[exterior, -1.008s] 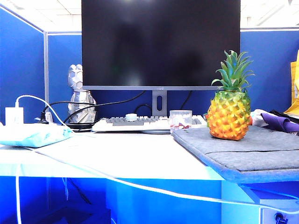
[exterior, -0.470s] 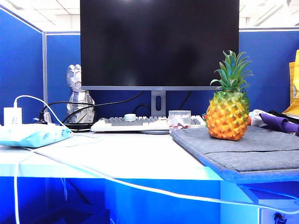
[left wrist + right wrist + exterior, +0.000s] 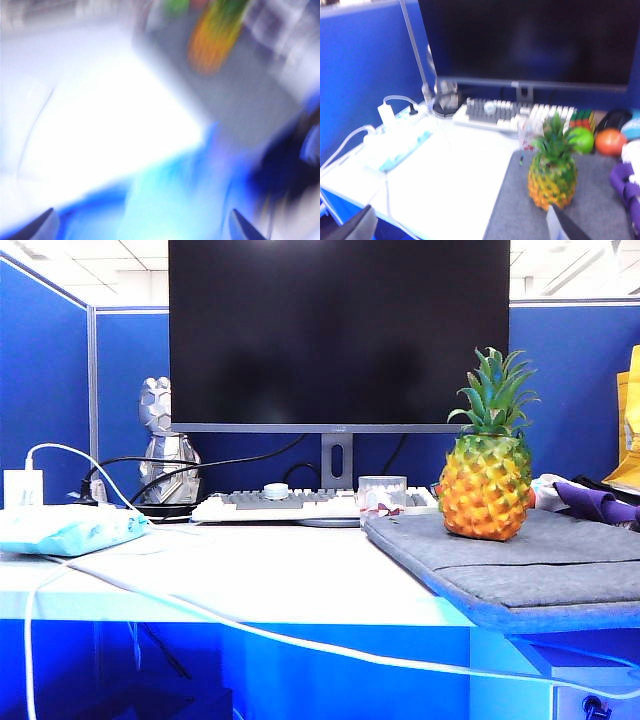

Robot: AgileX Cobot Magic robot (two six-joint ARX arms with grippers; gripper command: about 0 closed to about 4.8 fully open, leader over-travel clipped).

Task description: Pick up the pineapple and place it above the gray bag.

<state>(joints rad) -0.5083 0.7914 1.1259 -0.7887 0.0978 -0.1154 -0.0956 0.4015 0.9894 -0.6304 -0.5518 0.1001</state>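
Wrist views: left gripper point(image 3: 142, 225), right gripper point(image 3: 462, 222) jaws wide, empty.

Neither arm is seen in the exterior view; only fingertips are shown by the wrist cameras. The left gripper point(image 3: 142, 225) is held with its two dark fingertips spread wide and nothing between them, in a heavily blurred picture; the right gripper point(image 3: 462, 225) is likewise spread wide and unloaded.

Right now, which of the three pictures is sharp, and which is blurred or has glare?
Exterior view: sharp, the pineapple on the gray bag is crisp, the white desk glares. Left wrist view: heavy motion blur, pineapple only an orange smear. Right wrist view: mildly soft, pineapple still readable.
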